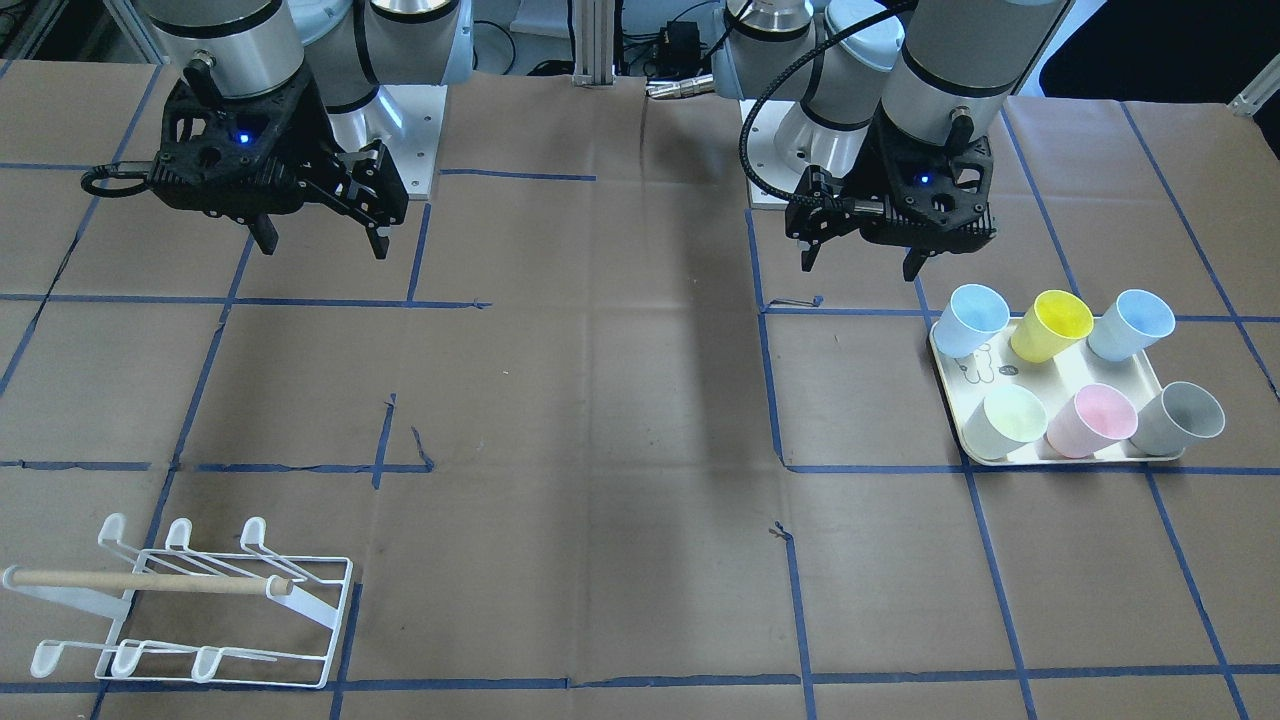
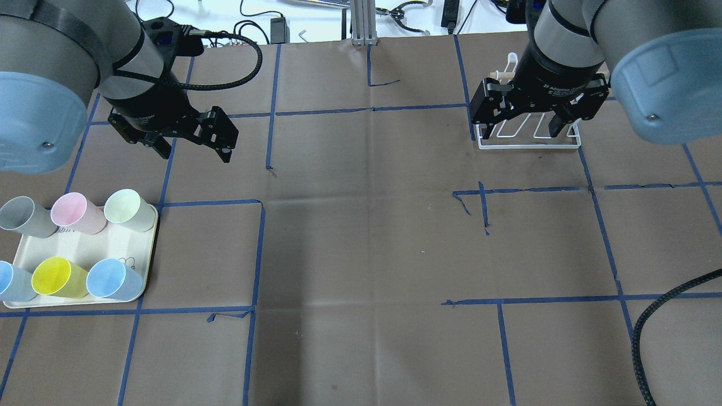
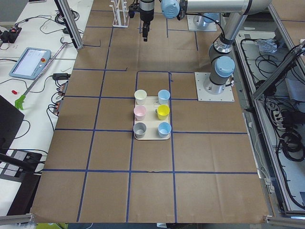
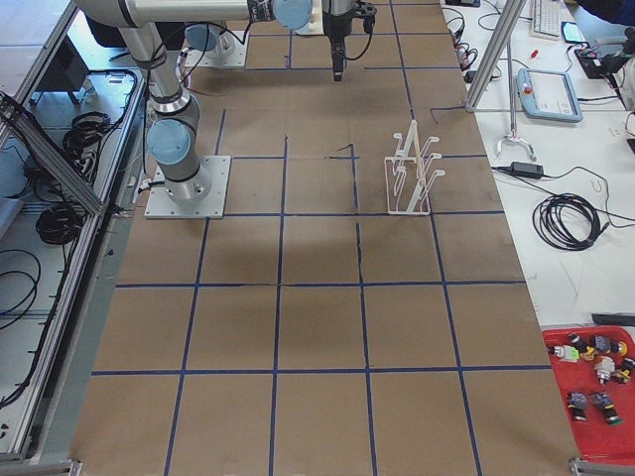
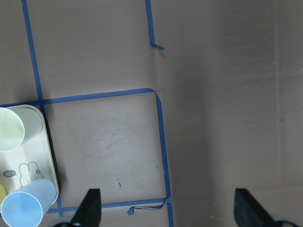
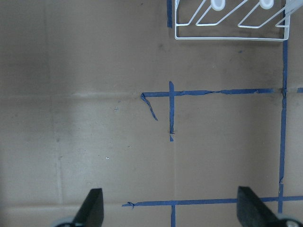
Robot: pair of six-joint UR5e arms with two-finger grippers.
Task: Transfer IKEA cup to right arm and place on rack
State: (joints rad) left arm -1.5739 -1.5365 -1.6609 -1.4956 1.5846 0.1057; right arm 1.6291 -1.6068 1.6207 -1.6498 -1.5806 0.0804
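Note:
Several pastel IKEA cups stand on a cream tray (image 1: 1092,366): among them a yellow one (image 1: 1050,325), a pink one (image 1: 1090,420) and a grey one (image 1: 1180,420). My left gripper (image 1: 858,268) hangs open and empty above the table just beside the tray (image 2: 107,245), touching no cup. Its wrist view catches a pale green cup (image 5: 9,128) and a blue cup (image 5: 26,208) at the left edge. The white wire rack (image 1: 190,610) with a wooden dowel sits at the far side. My right gripper (image 2: 520,132) hovers open above bare table, holding nothing.
Brown paper with blue tape grid lines covers the table (image 2: 361,254). Both arm bases are bolted on at the robot's edge (image 1: 420,130). In the exterior right view a red bin of small parts (image 4: 595,382) sits beside the table.

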